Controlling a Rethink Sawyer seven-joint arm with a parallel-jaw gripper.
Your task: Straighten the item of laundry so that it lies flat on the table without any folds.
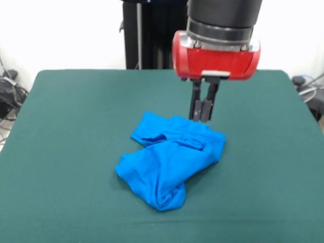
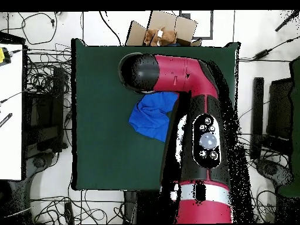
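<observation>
The item of laundry (image 1: 169,159) is a bright blue shirt, bunched and folded over itself near the middle of the dark green table (image 1: 66,126). No lettering shows. My gripper (image 1: 203,117) hangs straight down at the shirt's far right edge. Its fingers (image 1: 197,104) stand close together, shut, with the tips well above the cloth. No fabric is pinched between them. In the overhead view the shirt (image 2: 151,117) lies partly under the red arm (image 2: 187,73), which hides the gripper.
A cardboard box (image 2: 167,29) stands just past the table's edge (image 2: 99,146) in the overhead view. Cables and black stands lie on the floor on both sides. A white desk (image 2: 10,111) stands at the left.
</observation>
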